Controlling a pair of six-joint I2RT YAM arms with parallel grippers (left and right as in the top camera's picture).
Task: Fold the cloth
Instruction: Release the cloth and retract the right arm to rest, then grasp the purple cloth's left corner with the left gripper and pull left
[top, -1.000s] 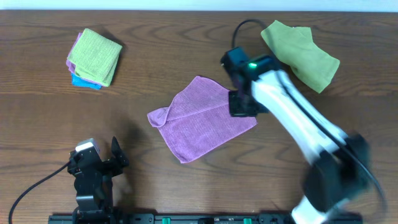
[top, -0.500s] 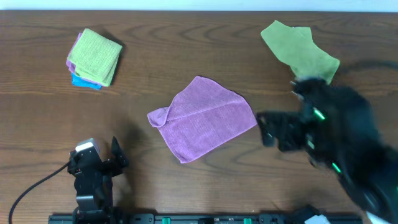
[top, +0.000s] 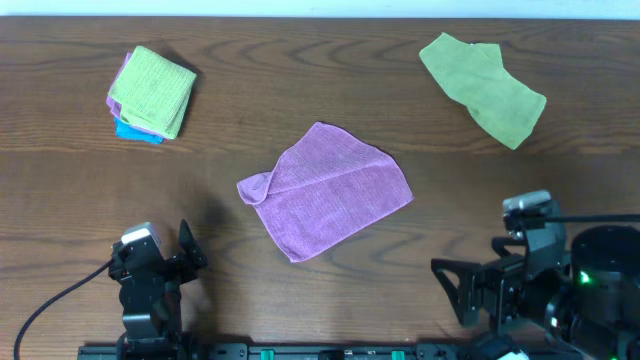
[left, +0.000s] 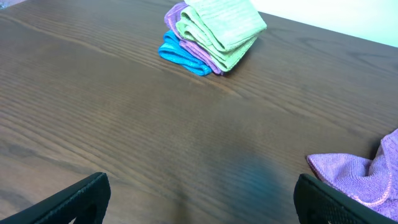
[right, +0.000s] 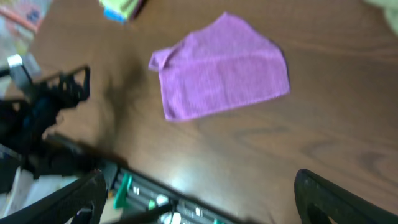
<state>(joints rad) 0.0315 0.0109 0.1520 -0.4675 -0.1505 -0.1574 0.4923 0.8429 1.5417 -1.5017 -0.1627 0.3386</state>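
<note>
Folding is judged unfinished: the cloth (top: 325, 190) is seen loosely doubled, 1 corner curled; left gripper (left: 199, 193) and right gripper (right: 199, 186) are held apart, empty.

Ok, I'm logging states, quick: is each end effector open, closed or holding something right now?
Left end effector: open, holding nothing.
Right end effector: open, holding nothing, not touching the purple cloth.

Purple cloth (top: 327, 193) lies flat mid-surface, turned diamond-wise, folded once to a rough rectangle, its left corner curled over.
</note>
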